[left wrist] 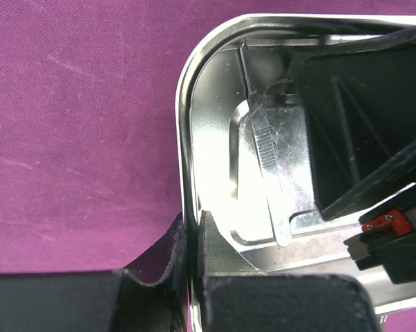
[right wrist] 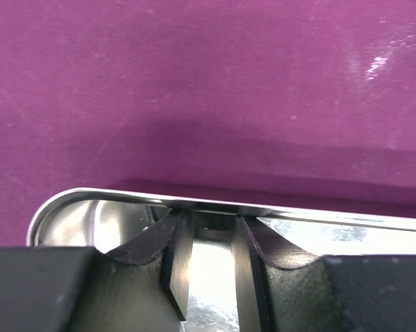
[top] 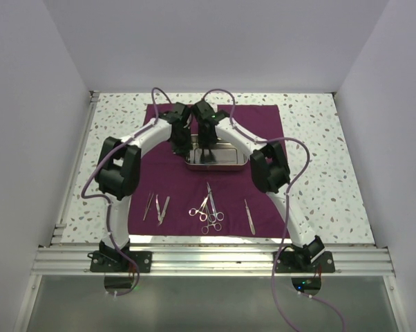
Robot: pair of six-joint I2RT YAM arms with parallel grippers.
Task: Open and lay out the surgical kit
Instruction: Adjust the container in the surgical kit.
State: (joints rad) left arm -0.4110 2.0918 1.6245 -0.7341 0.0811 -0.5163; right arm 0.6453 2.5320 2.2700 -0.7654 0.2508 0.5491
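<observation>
My left arm (top: 151, 135) and right arm (top: 291, 214) are white curved tubes with bulky black joint housings (top: 118, 169); purple cables (top: 155, 97) loop alongside; claw fingers (right wrist: 177, 259) are matte black.

walls (top: 215, 41): plain white, closing me in on three sides | table (top: 318, 166): white top with dark speckles | near edge: aluminium rail (top: 215, 261) running across | light: soft, even

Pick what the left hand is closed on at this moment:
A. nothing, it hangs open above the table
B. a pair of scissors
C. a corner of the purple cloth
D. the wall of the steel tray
D: in the left wrist view, the left hand has one finger on each side of the wall of the steel tray, pinching it; the tray rests on the purple cloth.
</observation>
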